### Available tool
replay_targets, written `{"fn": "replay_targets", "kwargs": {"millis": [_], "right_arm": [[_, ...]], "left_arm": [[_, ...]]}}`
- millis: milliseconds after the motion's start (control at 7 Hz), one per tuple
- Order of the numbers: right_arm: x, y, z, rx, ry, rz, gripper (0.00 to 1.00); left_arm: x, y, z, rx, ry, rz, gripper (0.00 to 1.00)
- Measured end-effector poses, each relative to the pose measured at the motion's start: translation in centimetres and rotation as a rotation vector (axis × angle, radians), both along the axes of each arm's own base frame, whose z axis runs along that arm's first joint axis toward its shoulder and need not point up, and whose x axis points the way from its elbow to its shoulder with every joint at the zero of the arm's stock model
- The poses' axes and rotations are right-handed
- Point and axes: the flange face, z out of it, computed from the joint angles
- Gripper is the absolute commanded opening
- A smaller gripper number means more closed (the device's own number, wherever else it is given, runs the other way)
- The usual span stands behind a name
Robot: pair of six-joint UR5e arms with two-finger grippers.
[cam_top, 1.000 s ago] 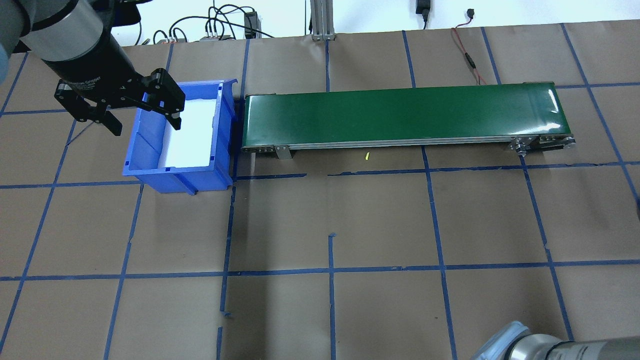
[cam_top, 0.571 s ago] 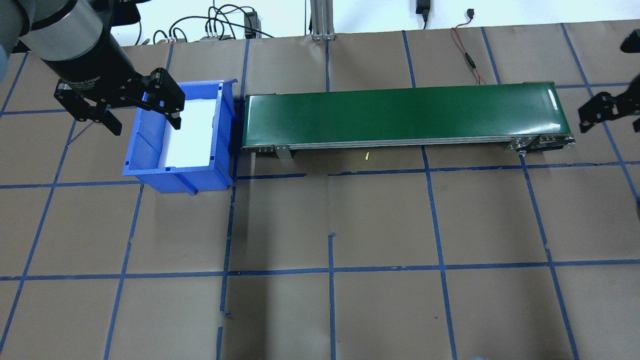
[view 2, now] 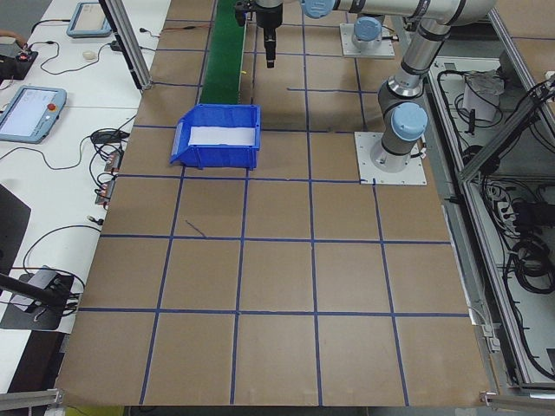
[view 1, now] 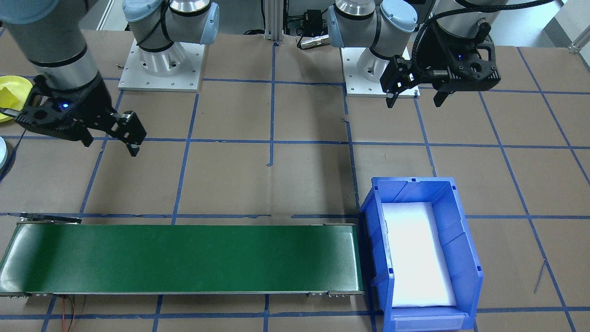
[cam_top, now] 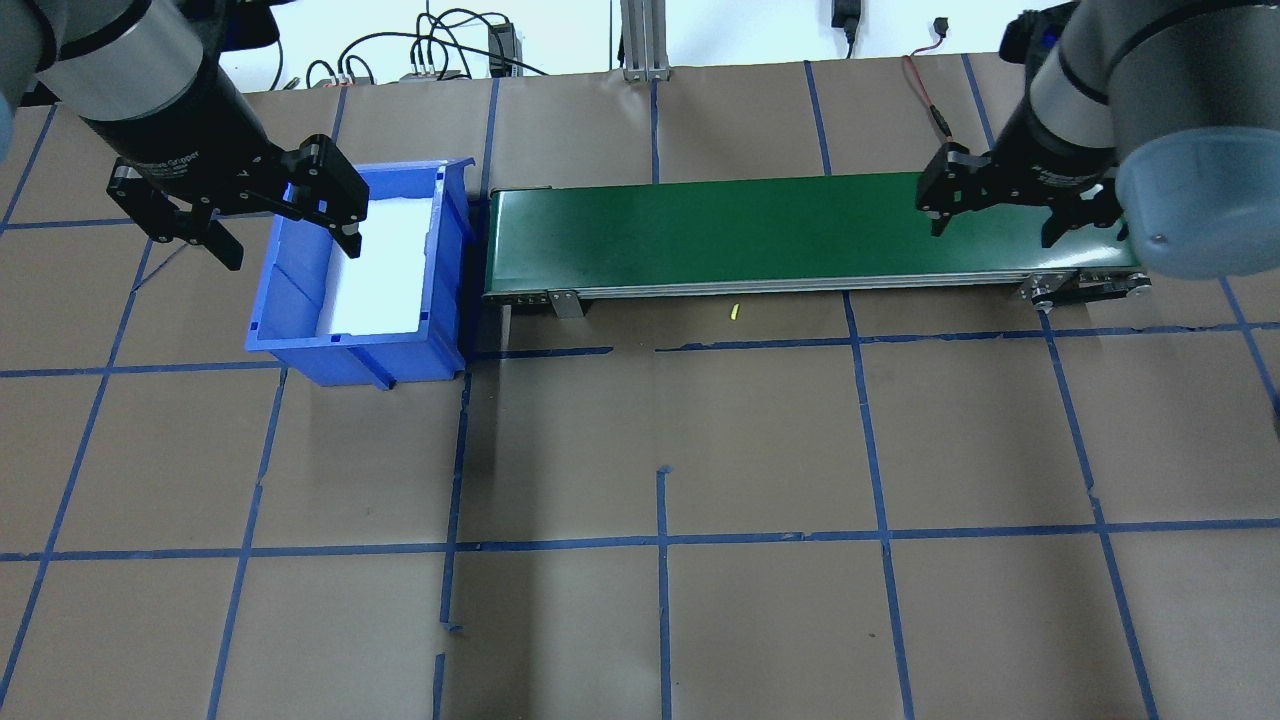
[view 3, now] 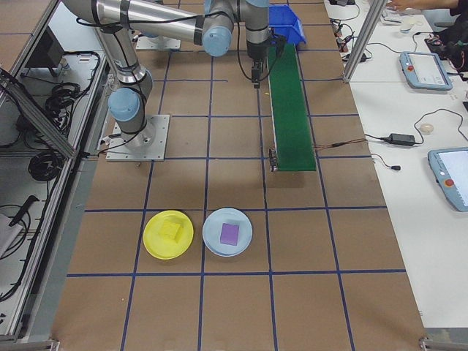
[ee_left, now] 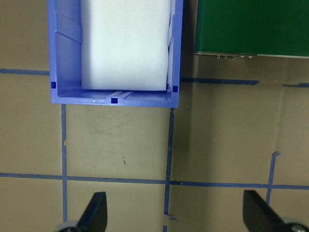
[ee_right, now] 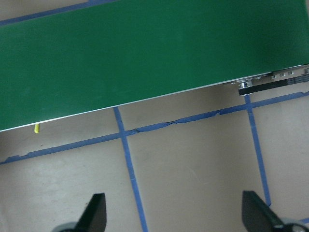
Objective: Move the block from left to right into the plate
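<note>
A yellow block lies on a yellow plate, and a purple block on a pale blue plate, both past the belt's right end. The yellow plate also shows in the front-facing view. My left gripper hangs open and empty over the table in front of the blue bin; it reads open in its wrist view too. Above the table in front of the green conveyor belt, my right gripper is open with nothing in it, as its wrist view confirms.
The blue bin abuts the belt's left end and shows only a white foam liner. The belt surface is bare. A small yellow scrap lies on the brown paper in front of the belt. Cables run along the far edge.
My right arm has swung in from the right edge to above the table in front of the belt. The left arm has barely moved.
</note>
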Motion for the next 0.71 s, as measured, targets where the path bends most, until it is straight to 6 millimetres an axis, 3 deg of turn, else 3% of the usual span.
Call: {"fn": "replay_targets", "kwargs": {"millis": [143,286,714], "right_arm": [[2.7,0.8,0.4,-0.004,-0.006,0.015,1.0],[4.0,1.5,0.7,-0.003,-0.009,0.013,1.0],[4.7,2.1,0.4,0.009,-0.009,0.01,1.0]], "left_arm": [[0.0,0.0,0.0,0.0,-0.001,0.0,1.0],[0.0,0.0,0.0,0.0,0.0,0.0,1.0],[0.0,0.0,0.2,-0.004,-0.002,0.0,1.0]]}}
